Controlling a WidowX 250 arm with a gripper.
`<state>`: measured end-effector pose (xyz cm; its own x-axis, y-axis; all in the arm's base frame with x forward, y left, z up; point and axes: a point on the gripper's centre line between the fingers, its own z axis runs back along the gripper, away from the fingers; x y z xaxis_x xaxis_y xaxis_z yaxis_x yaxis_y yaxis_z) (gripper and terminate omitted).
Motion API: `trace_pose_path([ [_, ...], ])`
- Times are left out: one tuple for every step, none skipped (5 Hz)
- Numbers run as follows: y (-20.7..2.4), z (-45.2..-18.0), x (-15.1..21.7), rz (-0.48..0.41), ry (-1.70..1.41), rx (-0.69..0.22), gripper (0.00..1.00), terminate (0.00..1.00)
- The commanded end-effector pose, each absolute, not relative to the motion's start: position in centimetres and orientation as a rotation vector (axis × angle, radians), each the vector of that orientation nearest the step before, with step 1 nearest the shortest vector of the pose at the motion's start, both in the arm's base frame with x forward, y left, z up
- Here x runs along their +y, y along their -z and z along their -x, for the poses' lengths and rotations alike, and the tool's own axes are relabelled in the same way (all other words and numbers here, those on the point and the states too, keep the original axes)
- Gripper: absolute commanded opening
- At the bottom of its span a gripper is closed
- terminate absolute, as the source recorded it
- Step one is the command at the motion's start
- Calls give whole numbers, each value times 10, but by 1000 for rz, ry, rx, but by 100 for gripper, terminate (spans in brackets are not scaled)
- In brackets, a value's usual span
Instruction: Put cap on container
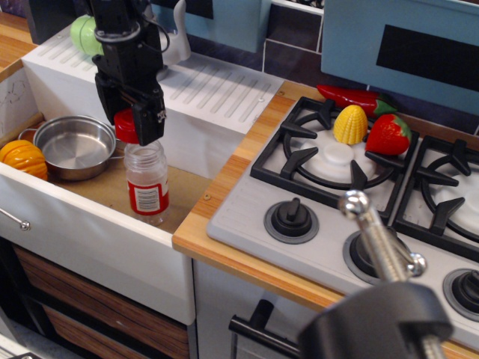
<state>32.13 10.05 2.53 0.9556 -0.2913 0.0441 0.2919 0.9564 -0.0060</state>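
The container (147, 185), a small clear jar with a red-and-white label, stands upright in the sink basin. My black gripper (133, 126) is shut on the red cap (126, 127) and holds it just above and slightly left of the jar's open mouth. The cap is partly hidden by the fingers. I cannot tell whether the cap touches the jar's rim.
A steel pot (75, 146) sits left of the jar, with an orange pumpkin (21, 159) beside it. A green cabbage (81, 34) lies on the white drainboard (217, 90). On the stove (359, 187) sit a corn cob (350, 124), strawberry (388, 134) and chilli (352, 97).
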Motion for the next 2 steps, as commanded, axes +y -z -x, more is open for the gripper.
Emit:
trace_pose_path([
  [-25,-328,109,-12,298,-86,0,0],
  [-18,-322,110,15,284,-59,0,100],
])
